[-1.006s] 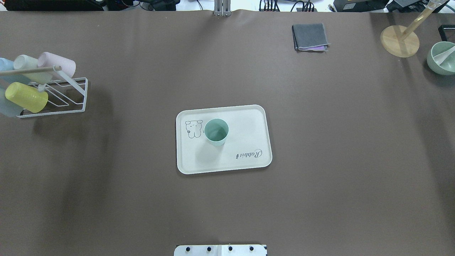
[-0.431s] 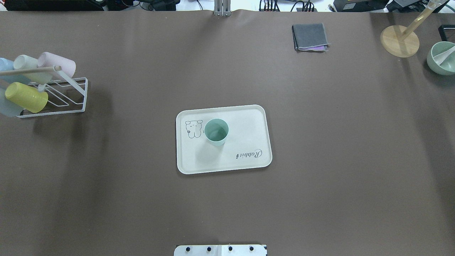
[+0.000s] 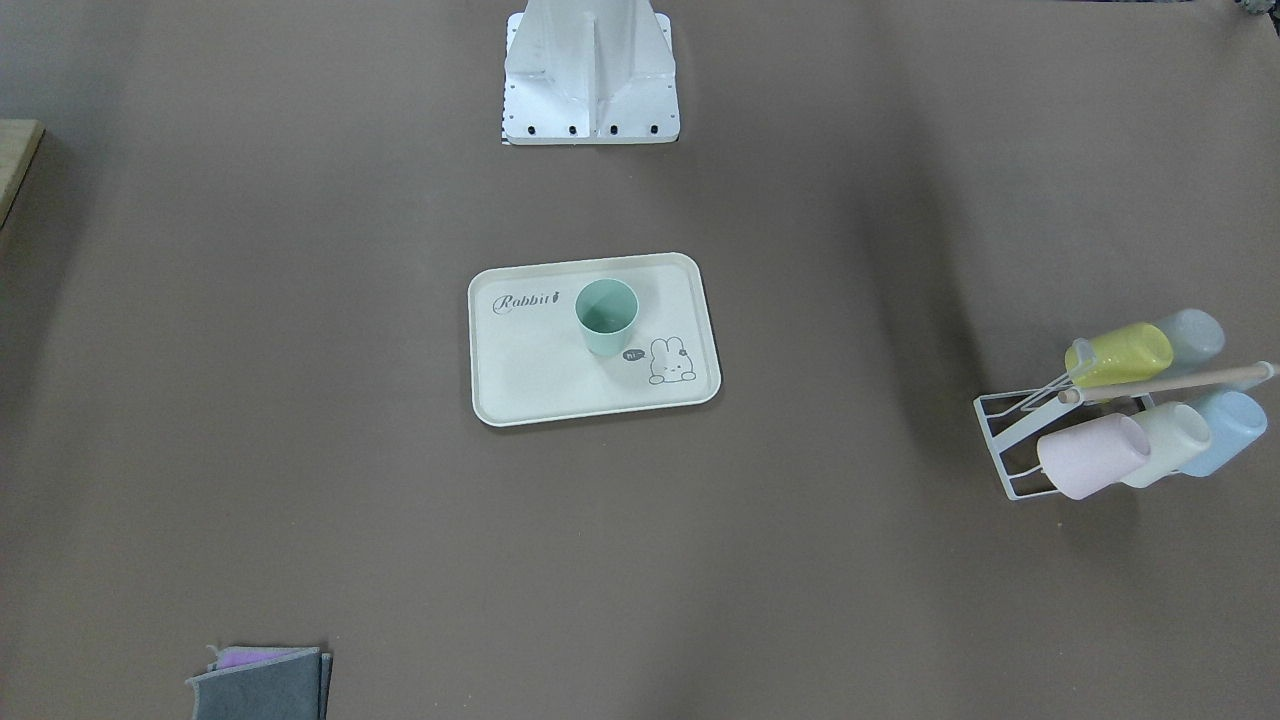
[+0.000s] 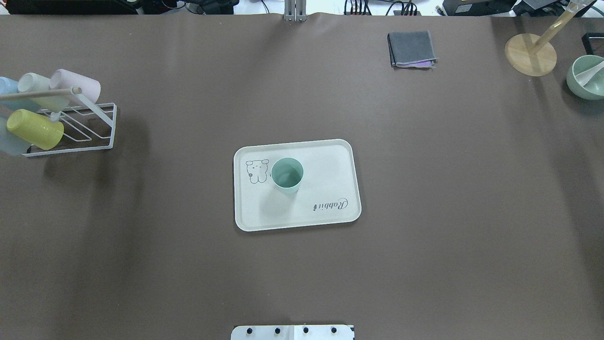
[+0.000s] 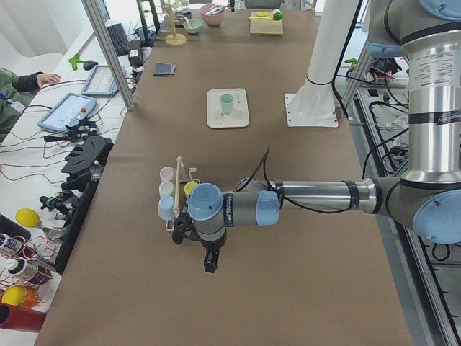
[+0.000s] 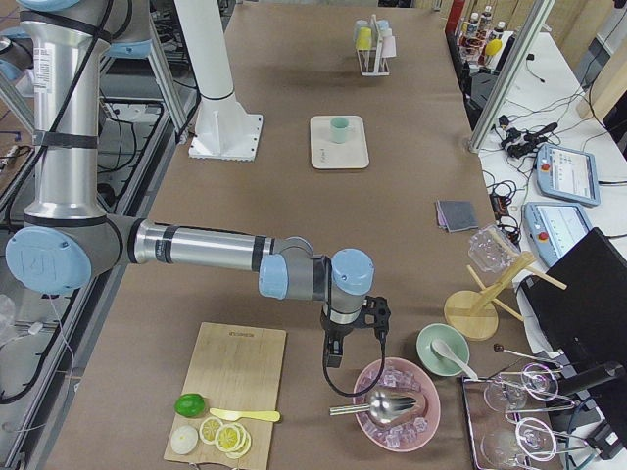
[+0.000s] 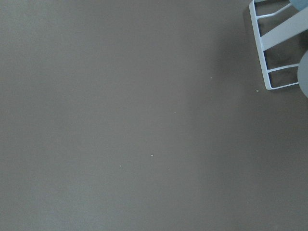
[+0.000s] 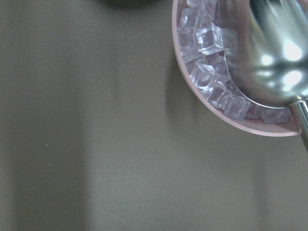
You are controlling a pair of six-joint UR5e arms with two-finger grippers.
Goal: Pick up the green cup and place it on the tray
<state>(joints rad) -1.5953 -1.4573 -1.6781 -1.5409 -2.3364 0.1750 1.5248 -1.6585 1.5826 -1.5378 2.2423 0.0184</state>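
Observation:
The green cup (image 4: 287, 175) stands upright on the cream-white tray (image 4: 330, 189), beside the bunny drawing, at the table's middle. Cup (image 3: 606, 315) and tray (image 3: 530, 370) also show in the front-facing view. No gripper is near them. My left gripper (image 5: 209, 263) hangs over bare table beside the cup rack, far from the tray (image 5: 216, 119). My right gripper (image 6: 333, 354) hangs at the other end, next to the pink ice bowl. They show only in the side views, so I cannot tell whether they are open or shut.
A white wire rack (image 4: 71, 123) with several pastel cups stands at the left. A folded grey cloth (image 4: 411, 48), a wooden stand (image 4: 530, 54) and a green bowl (image 4: 587, 78) sit at the back right. A pink bowl of ice (image 6: 397, 403) and a cutting board (image 6: 230, 392) lie near the right gripper.

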